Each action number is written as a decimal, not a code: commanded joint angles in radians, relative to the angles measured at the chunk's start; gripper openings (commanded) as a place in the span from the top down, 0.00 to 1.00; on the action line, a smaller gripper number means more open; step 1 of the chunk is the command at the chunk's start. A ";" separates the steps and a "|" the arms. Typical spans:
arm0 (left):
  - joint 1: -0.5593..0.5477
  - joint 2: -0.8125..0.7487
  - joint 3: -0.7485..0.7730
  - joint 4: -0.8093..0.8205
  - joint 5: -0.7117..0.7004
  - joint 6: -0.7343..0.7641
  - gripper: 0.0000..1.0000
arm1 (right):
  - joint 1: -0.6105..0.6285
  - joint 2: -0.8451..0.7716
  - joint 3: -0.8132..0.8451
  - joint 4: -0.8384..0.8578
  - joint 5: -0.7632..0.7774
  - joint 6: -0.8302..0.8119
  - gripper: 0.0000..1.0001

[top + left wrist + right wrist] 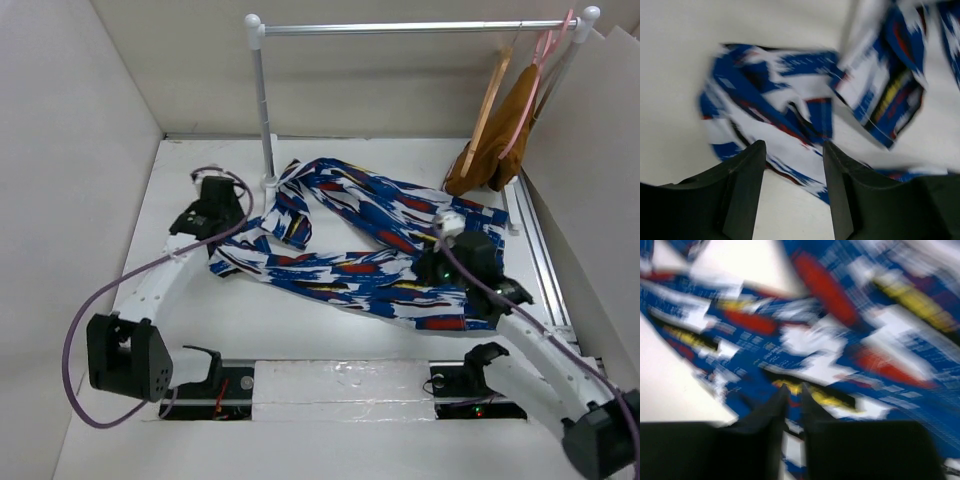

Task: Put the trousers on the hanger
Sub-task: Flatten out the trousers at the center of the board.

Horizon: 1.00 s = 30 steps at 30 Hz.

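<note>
Overhead, tan hanger (488, 100); below, trousers (350, 270) on table (300, 335)

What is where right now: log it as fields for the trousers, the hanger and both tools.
trousers: lying crumpled on the table, on no hanger
hanger: wooden, hanging at the right end of the rail, beside a pink hanger and a mustard garment
left tool: jaws apart, over the trousers' left end
right tool: jaws nearly together over the fabric; grip unclear in the blur
</note>
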 commanded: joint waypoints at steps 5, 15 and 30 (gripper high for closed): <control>-0.241 0.191 0.074 0.159 0.239 0.117 0.40 | 0.535 0.289 0.000 0.163 0.212 0.081 0.35; -0.313 0.562 0.267 0.125 0.229 0.138 0.34 | 0.791 0.760 0.322 0.201 0.258 -0.065 0.30; -0.115 0.173 0.071 0.033 0.076 -0.017 0.36 | 0.986 0.861 0.290 0.103 0.481 0.044 1.00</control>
